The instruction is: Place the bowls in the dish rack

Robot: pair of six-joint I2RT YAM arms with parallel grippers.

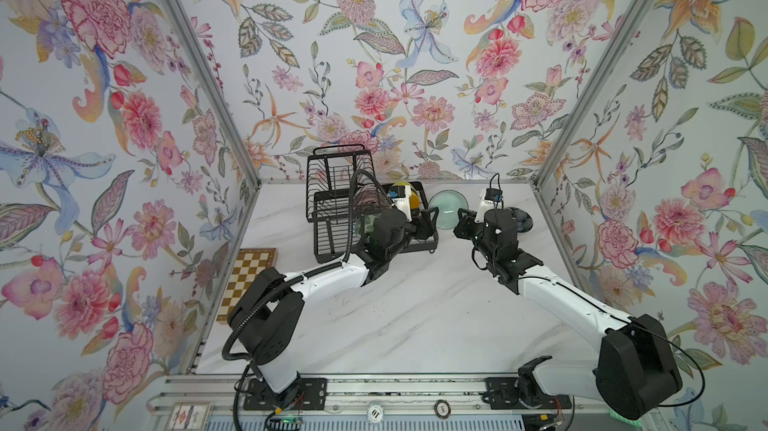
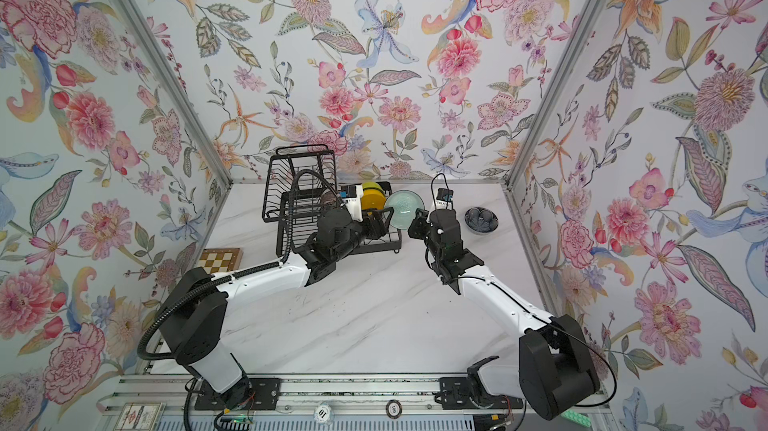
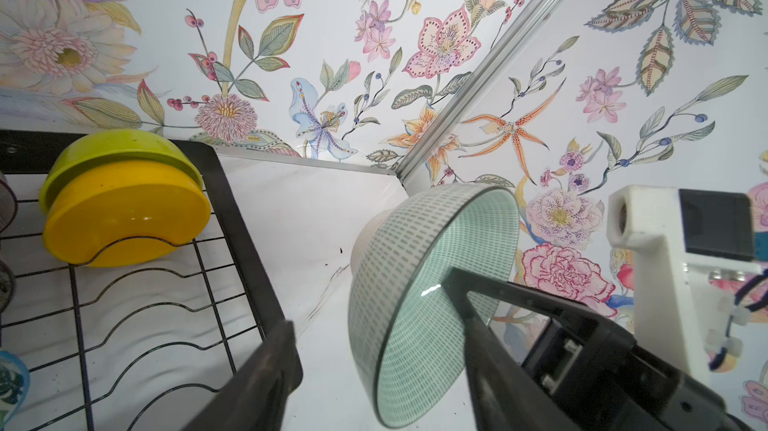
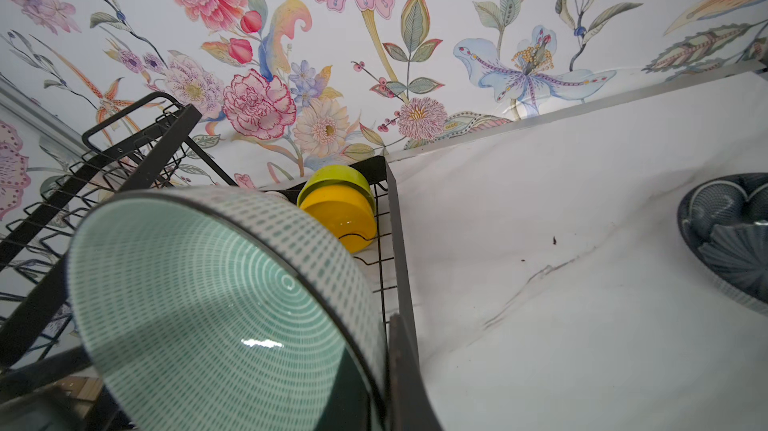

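The right end effector [image 1: 462, 217] is pinched on the rim of the pale celadon bowl [image 1: 446, 206], holding it on edge just beside the dish rack [image 1: 324, 175]. The left end effector [image 1: 430, 221] reaches across the dish rack's near end, close against the bowl. Its jaws do not yet grip the bowl.

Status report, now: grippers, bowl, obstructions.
Right gripper shut on celadon bowl by the rim, bowl tilted beside rack. Left gripper open, close beside bowl. In the way: nothing. Blue bowl on table.
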